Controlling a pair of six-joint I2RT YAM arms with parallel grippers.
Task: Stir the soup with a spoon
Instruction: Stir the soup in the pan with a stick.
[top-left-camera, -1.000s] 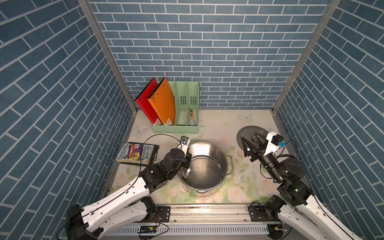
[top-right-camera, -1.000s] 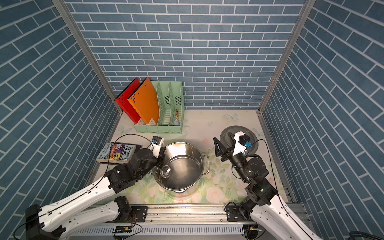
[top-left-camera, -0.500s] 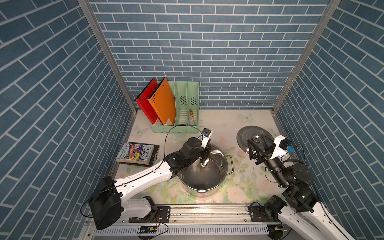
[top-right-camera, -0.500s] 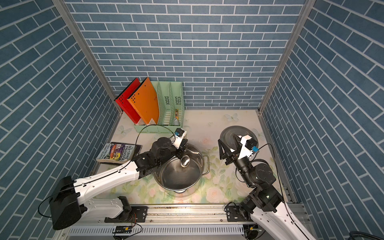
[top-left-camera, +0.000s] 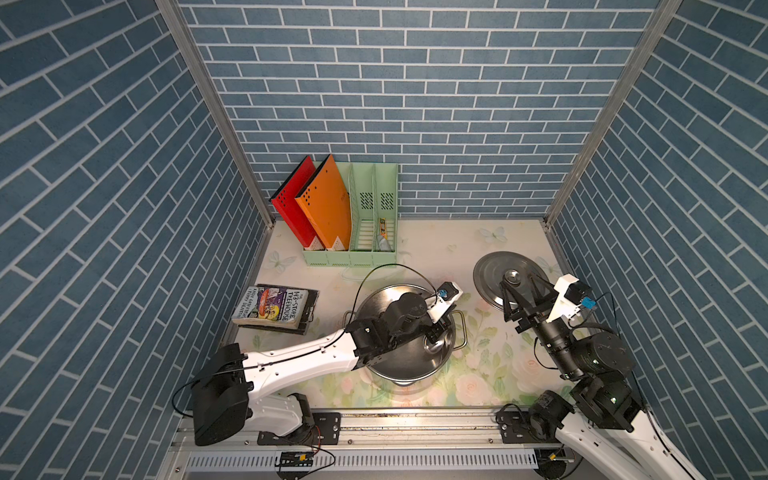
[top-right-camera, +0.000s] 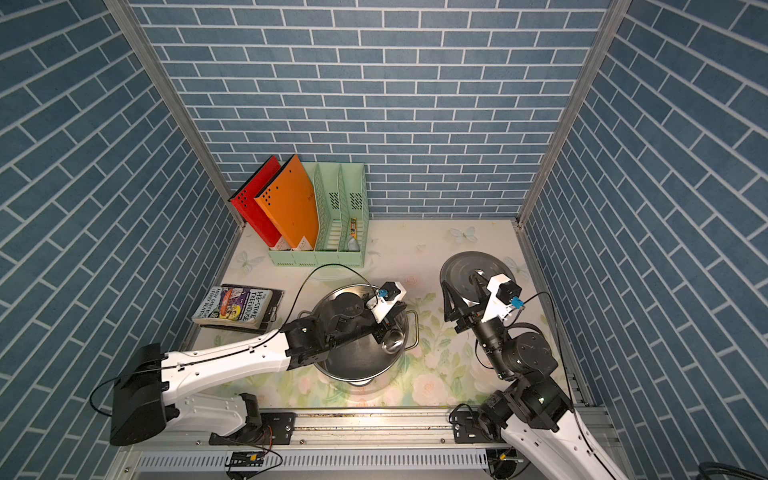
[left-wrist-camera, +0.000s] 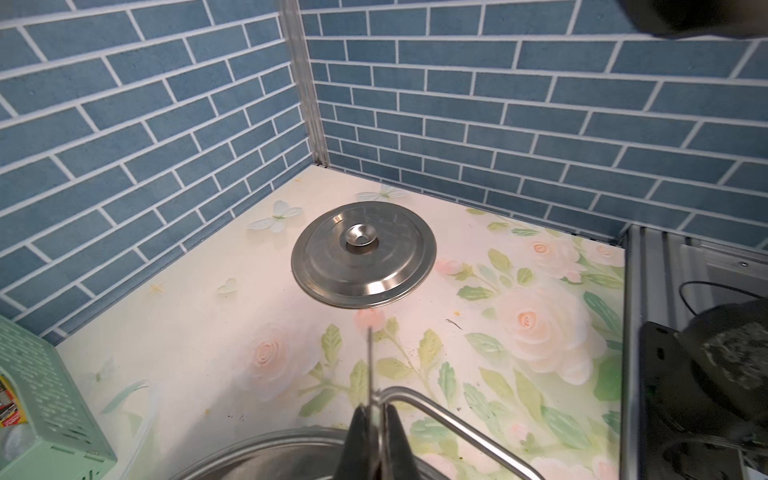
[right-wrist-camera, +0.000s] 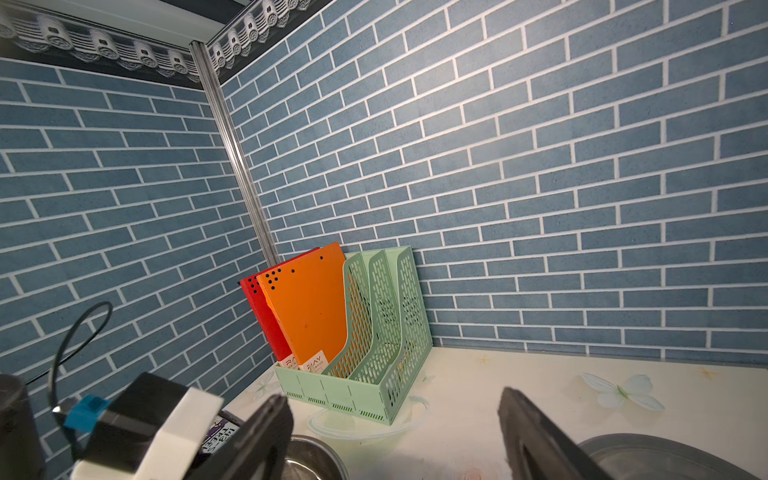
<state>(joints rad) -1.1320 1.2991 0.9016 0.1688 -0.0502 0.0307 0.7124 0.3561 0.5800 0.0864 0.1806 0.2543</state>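
A steel pot (top-left-camera: 409, 372) (top-right-camera: 353, 374) stands at the front middle of the flowered table; I make out no soup inside it. My left gripper (top-left-camera: 436, 328) (top-right-camera: 384, 328) (left-wrist-camera: 374, 419) reaches over the pot and is shut on the thin handle of the spoon (left-wrist-camera: 369, 361). The spoon's small round bowl (top-left-camera: 434, 344) (top-right-camera: 392, 341) hangs inside the pot near its right wall. To the right of the pot, my right gripper (top-left-camera: 519, 297) (top-right-camera: 461, 297) (right-wrist-camera: 390, 399) is open and empty, hovering at the near edge of the round steel lid (top-left-camera: 490, 270) (top-right-camera: 461, 266) (left-wrist-camera: 363, 257).
A green file rack (top-left-camera: 365, 249) with red and orange folders stands against the back wall. A book (top-left-camera: 274, 307) lies left of the pot. The pot's wire side handle (left-wrist-camera: 457, 419) juts toward the lid. Brick walls close in three sides.
My left arm has swung the spoon from the pot's left side across to its right side. The right gripper has drifted slightly right and toward the front, still open.
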